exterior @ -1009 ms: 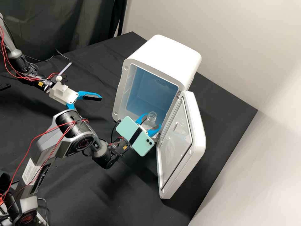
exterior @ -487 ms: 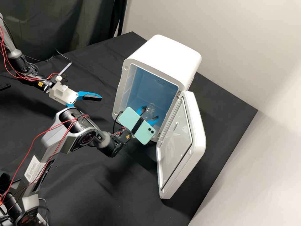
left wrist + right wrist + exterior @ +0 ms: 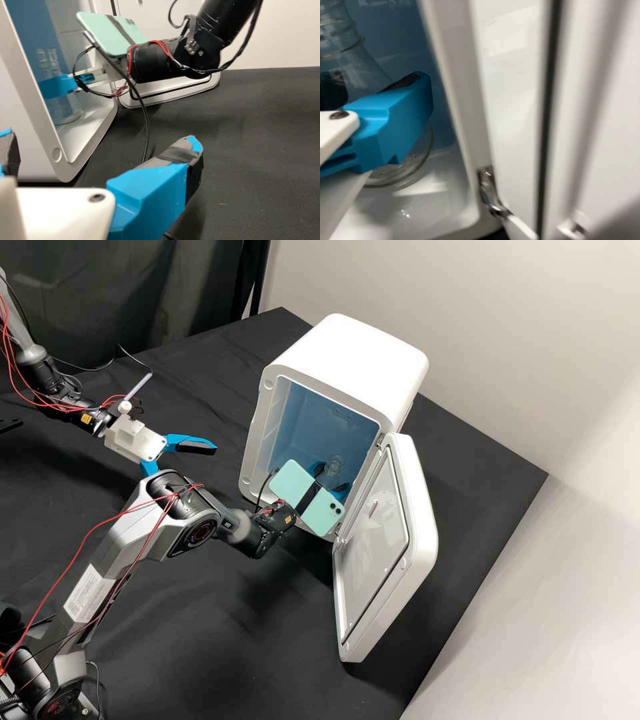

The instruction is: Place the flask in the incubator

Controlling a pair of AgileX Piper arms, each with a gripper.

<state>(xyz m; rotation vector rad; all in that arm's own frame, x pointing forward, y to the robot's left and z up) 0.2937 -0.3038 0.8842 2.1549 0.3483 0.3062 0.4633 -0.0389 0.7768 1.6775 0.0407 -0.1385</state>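
Observation:
The white incubator (image 3: 360,357) stands open, its door (image 3: 383,553) swung out to the right. A clear glass flask (image 3: 333,465) is upright inside the blue chamber, low near the floor. My right gripper (image 3: 331,479) reaches in through the opening and is shut on the flask's lower body; a mint-green phone (image 3: 307,497) sits strapped on its wrist. The right wrist view shows a blue finger (image 3: 390,120) against the flask (image 3: 355,60). The left gripper (image 3: 181,459) hangs open and holds nothing, left of the incubator. From there I see the flask (image 3: 57,97) behind the incubator's front frame (image 3: 35,125).
Black cloth covers the bench (image 3: 220,633), with free room in front of the incubator. The open door's hinge (image 3: 490,197) is close beside the right gripper. Red cables run along both arms. A pale wall stands behind and to the right.
The right arm has pushed forward, carrying the flask from the chamber's front edge deeper into the incubator. The left arm has kept still.

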